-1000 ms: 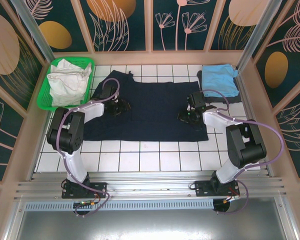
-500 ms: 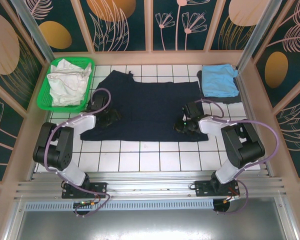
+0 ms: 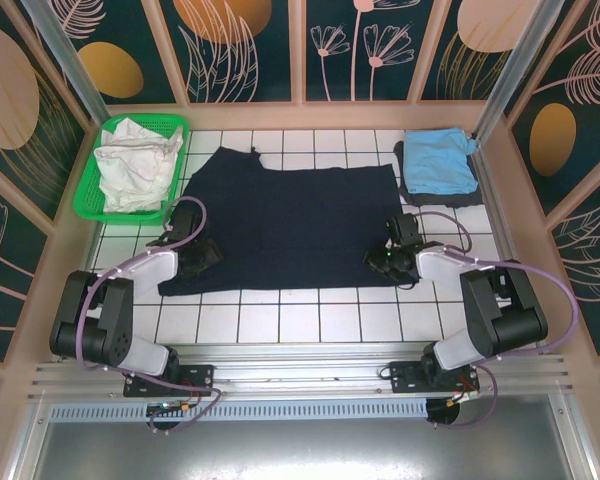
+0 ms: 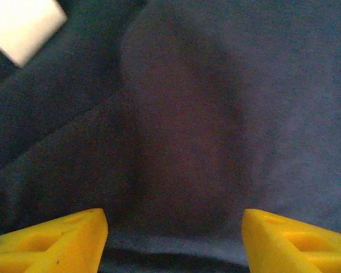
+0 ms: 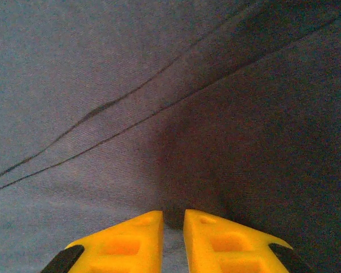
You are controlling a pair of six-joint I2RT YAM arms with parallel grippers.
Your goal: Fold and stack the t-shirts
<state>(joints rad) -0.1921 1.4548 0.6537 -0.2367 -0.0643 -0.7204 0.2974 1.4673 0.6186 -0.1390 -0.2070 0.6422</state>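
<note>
The navy shirt [image 3: 290, 215] lay spread flat across the middle of the white-tiled bench [image 3: 310, 320], its hem toward the near edge and one sleeve reaching toward the far left. The light blue shirt [image 3: 440, 160] sat folded in the far right corner, on top of something dark that showed along its near edge. The white shirt [image 3: 132, 160] was crumpled inside the green basket [image 3: 88, 205] in the far left corner.

My left jaws were down at the near left corner of the navy shirt. They stood wide open, and in my left wrist view the yellow fingertips [image 4: 54, 242] were far apart with loose navy cloth between them and nothing held. A scrap of white tile showed past the cloth's edge.

My right jaws were at the shirt's near right corner. They were almost closed, and in my right wrist view the yellow fingertips [image 5: 128, 244] were slightly apart over the navy cloth, with seam lines running diagonally beyond them.
</note>
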